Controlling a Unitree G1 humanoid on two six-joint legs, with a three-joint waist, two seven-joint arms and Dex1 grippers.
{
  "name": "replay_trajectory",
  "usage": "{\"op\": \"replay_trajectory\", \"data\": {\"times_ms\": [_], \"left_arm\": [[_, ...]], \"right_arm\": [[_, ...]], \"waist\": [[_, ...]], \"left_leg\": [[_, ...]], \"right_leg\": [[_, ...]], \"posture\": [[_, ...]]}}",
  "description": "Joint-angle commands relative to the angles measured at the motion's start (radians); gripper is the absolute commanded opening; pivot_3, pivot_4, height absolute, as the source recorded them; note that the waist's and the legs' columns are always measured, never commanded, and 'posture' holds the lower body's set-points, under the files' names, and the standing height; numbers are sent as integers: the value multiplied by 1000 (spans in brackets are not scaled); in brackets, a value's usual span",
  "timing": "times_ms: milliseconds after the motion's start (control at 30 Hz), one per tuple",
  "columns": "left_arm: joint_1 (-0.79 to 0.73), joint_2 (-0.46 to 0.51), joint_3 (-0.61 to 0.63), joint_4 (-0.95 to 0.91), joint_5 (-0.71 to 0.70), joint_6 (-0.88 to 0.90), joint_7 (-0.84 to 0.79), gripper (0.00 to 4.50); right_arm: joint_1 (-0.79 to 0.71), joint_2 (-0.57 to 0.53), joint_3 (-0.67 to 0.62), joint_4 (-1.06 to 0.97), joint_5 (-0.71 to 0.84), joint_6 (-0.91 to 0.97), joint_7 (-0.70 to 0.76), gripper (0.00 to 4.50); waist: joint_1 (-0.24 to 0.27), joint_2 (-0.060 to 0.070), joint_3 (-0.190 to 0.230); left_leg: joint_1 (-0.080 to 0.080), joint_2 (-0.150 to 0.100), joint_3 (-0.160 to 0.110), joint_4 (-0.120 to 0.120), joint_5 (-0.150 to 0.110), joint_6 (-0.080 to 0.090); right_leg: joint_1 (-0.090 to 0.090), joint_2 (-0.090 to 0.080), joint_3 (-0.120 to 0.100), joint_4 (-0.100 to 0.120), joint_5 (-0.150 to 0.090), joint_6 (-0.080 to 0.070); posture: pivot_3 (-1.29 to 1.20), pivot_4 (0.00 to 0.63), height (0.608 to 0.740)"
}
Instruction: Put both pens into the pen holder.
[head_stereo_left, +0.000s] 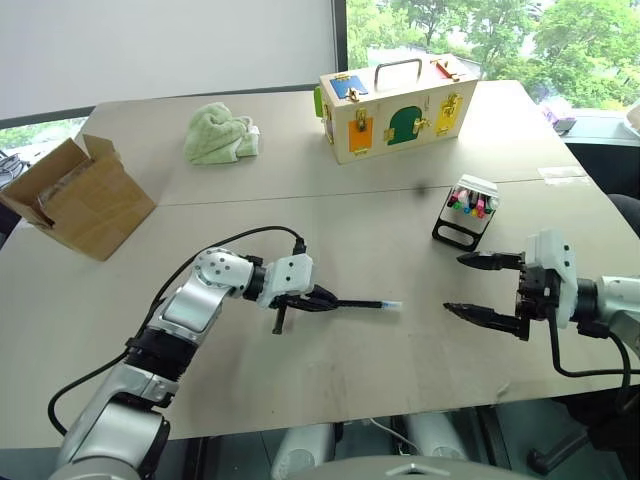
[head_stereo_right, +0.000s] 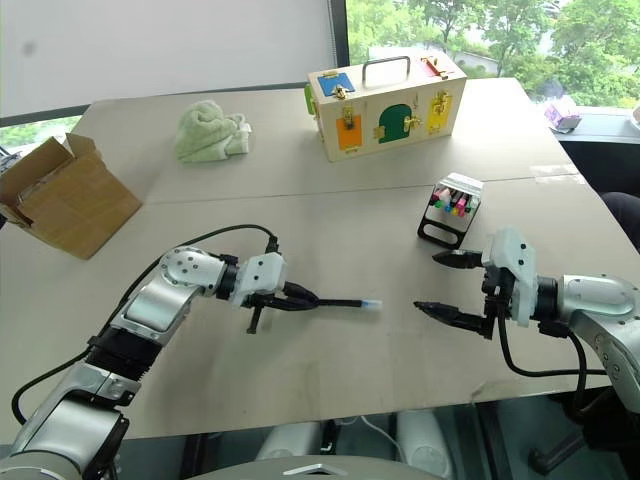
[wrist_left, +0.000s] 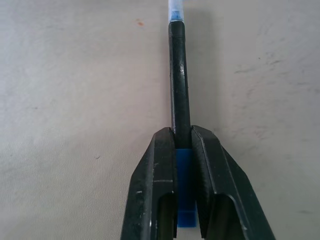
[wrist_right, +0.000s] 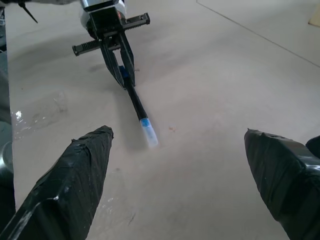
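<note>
Gripping blue-ended pen (head_stereo_left: 362, 303) at rear end, left gripper (head_stereo_left: 318, 299) clamped; pen low over table (head_stereo_left: 300, 220), pale tip toward right gripper (head_stereo_left: 482, 286), whose jaws are spread wide, likely awaiting handover. Pen holder (head_stereo_left: 466, 211) just beyond right gripper, holding coloured markers.

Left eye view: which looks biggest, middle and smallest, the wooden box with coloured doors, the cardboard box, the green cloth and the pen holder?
1. Cardboard box and wooden box look about alike; I can't rank them.
2. Green cloth.
3. Pen holder, smallest.
</note>
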Motion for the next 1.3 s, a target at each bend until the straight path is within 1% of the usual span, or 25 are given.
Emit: {"op": "replay_trajectory", "data": {"times_ms": [33, 100, 200, 267, 333, 400, 467, 500, 533, 567, 600, 700, 733, 767, 800, 833, 867, 1033, 1067, 1100, 1167, 1200, 1300], "left_arm": [[57, -24, 73, -156, -115, 134, 66, 69], [80, -47, 123, -252, -203, 239, 117, 69], [94, -91, 176, -363, -326, 390, 197, 69], [106, -122, 198, -420, -402, 478, 243, 69], [123, -142, 201, -464, -437, 524, 279, 69], [145, -160, 198, -500, -457, 550, 310, 69], [154, -180, 202, -516, -469, 562, 344, 69], [153, -191, 204, -516, -468, 559, 356, 0], [150, -201, 207, -514, -471, 560, 368, 0], [147, -209, 208, -510, -471, 558, 377, 0], [143, -215, 207, -503, -466, 551, 385, 0], [125, -239, 204, -480, -456, 531, 405, 0], [122, -245, 202, -476, -456, 529, 405, 0], [118, -247, 202, -472, -456, 528, 403, 0], [115, -250, 200, -467, -453, 522, 401, 0], [111, -255, 199, -462, -453, 520, 401, 0], [106, -259, 197, -456, -449, 513, 400, 0], [93, -268, 191, -438, -441, 495, 393, 0], [91, -266, 193, -435, -437, 496, 396, 946], [85, -258, 188, -436, -412, 486, 409, 1175], [76, -247, 189, -448, -391, 481, 424, 2178], [74, -240, 199, -463, -402, 494, 427, 2562], [79, -212, 210, -498, -413, 512, 425, 2562]], "right_arm": [[-51, 52, -24, 23, 91, 63, -24, 4500], [-74, 80, -25, 40, 153, 130, -44, 4500], [-108, 120, 32, 41, 172, 204, -68, 4500], [-146, 180, 46, 47, 211, 254, -119, 4500], [-188, 251, 43, 63, 243, 286, -178, 4500], [-253, 348, 18, 93, 301, 309, -273, 4500], [-302, 409, -5, 113, 347, 326, -325, 4500], [-318, 431, -20, 122, 372, 334, -342, 4085], [-329, 443, -31, 128, 398, 346, -355, 3979], [-337, 448, -39, 131, 418, 358, -363, 3766], [-342, 447, -42, 132, 427, 366, -364, 3463], [-348, 438, -39, 123, 442, 384, -360, 2205], [-349, 439, -41, 120, 447, 387, -363, 1661], [-351, 440, -41, 121, 449, 389, -367, 1377], [-354, 444, -42, 121, 452, 389, -372, 846], [-356, 447, -43, 120, 456, 388, -377, 417], [-358, 449, -42, 120, 458, 386, -382, 124], [-368, 465, -52, 119, 456, 364, -418, 124], [-376, 468, -58, 121, 449, 354, -429, 124], [-392, 476, -74, 128, 444, 344, -468, 124], [-412, 479, -91, 128, 431, 324, -498, 124], [-417, 464, -90, 114, 407, 309, -488, 124], [-420, 423, -93, 79, 370, 277, -453, 124]], "waist": [[0, -1, 1], [0, -1, 1], [3, -3, 2], [0, -3, 2], [-4, -3, 2], [-7, -3, 2], [-6, -2, 3], [-3, -2, 3], [2, -2, 3], [5, -2, 3], [5, -2, 3], [3, -2, 3], [2, -2, 3], [1, -2, 3], [-1, -2, 3], [-4, -2, 3], [-4, -2, 3], [-3, -2, 3], [-3, -2, 3], [-3, -2, 3], [-3, -2, 3], [-3, -2, 3], [-2, -2, 3]], "left_leg": [[0, 0, 0, 0, 0, 0], [-2, 0, 0, 0, 0, 0], [-5, 0, -2, 1, 0, 0], [-5, 0, -2, 1, 0, 0], [-4, 0, -1, 0, 0, 0], [-4, 0, -1, 0, 0, 0], [-3, 0, -1, 0, 0, -1], [-4, 0, -1, 0, 0, -1], [-4, 0, -1, 0, 0, -1], [-4, 0, -1, 0, 0, -1], [-4, -1, -1, 0, 0, -1], [-5, -2, -1, 0, 0, -1], [-5, -2, -1, 0, 0, -1], [-5, -2, -1, 0, 0, -1], [-4, -2, -1, 0, 0, -1], [-4, -2, -1, 0, 0, -1], [-4, -1, 0, 0, 0, -1], [-4, -1, 0, 0, 0, -1], [-4, -1, 0, 0, 0, -1], [-4, -1, 0, 0, 0, -1], [-4, -1, 0, 0, 0, -1], [-4, -1, 0, 0, 0, -1], [-4, -1, 0, -1, 0, -1]], "right_leg": [[0, 0, 0, 0, 0, 0], [-1, 0, 0, 0, 0, 0], [-4, -1, -1, 0, 0, 0], [-4, -1, -1, 0, 0, 0], [-4, -1, -1, 0, 0, 0], [-4, 0, 0, 0, 0, 0], [-4, 0, 1, 1, 0, 0], [-4, 0, 1, 1, 0, 0], [-4, 0, 0, 1, 0, 0], [-4, 0, -1, 0, 0, 0], [-4, 0, -1, 0, 0, 0], [-4, -1, 0, -1, 0, 0], [-4, -1, 0, -1, 0, 0], [-4, -1, 0, -1, 0, 0], [-4, -1, 0, 0, 0, 0], [-5, -1, 0, 0, 0, 0], [-5, 0, 1, 0, 0, 0], [-5, 0, 1, 0, 0, 0], [-5, 0, 1, 0, 0, 0], [-5, 0, 1, 0, 0, 0], [-5, 0, 1, 0, 0, 0], [-5, 0, 1, 0, 0, 0], [-5, 0, 1, 0, 0, 0]], "posture": [[0, 150, 740], [0, 150, 740], [0, 150, 740], [0, 150, 740], [0, 150, 740], [0, 150, 740], [0, 150, 740], [0, 150, 740], [0, 150, 740], [0, 150, 740], [0, 150, 740], [0, 150, 740], [0, 150, 740], [0, 150, 740], [0, 150, 740], [0, 150, 740], [0, 150, 740], [0, 150, 740], [0, 150, 740], [0, 150, 740], [0, 150, 740], [0, 150, 740], [0, 150, 740]]}}
